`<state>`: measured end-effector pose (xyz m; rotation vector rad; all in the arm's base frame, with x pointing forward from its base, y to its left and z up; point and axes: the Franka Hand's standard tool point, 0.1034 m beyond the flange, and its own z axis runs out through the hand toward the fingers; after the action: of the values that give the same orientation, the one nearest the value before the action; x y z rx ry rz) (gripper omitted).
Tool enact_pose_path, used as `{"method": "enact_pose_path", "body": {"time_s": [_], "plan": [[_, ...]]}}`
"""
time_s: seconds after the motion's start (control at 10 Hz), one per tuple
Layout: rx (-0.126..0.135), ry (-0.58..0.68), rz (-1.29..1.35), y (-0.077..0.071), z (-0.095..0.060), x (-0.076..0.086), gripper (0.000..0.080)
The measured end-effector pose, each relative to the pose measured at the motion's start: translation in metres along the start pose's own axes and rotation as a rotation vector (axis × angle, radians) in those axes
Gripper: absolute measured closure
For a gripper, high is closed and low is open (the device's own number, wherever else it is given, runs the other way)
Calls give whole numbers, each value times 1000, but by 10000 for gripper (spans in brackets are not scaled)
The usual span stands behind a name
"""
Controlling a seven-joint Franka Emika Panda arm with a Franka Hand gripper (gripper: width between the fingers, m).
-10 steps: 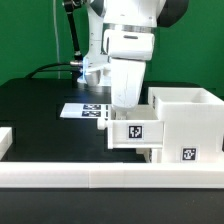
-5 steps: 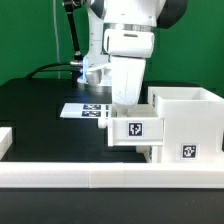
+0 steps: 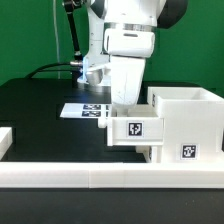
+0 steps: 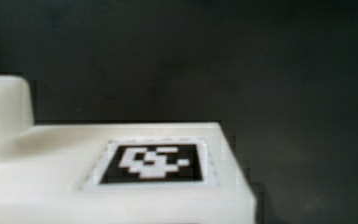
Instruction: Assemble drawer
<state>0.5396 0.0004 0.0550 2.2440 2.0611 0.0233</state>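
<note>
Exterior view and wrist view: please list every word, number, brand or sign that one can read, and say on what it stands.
No words, numbers or brands can be read.
Tray: one black-and-white square tag, a pattern only.
Casing: one such tag low on its front.
Marker board: several tags, too small to read.
Wrist view: one blurred tag on a white part.

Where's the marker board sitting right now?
In the exterior view the marker board lies flat on the black table, behind the tray and just left of the arm.

The white tagged tray [image 3: 134,129] sticks out of the tall open casing [image 3: 188,122] on its exterior-view left; touching.
</note>
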Motion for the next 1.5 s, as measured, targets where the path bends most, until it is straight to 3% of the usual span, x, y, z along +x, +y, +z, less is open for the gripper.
{"method": "enact_pose_path", "body": {"time_s": [0.6, 1.5], "plan": [[15, -5, -12, -2, 0, -1, 757], [1, -24, -63, -1, 0, -1, 757]]}}
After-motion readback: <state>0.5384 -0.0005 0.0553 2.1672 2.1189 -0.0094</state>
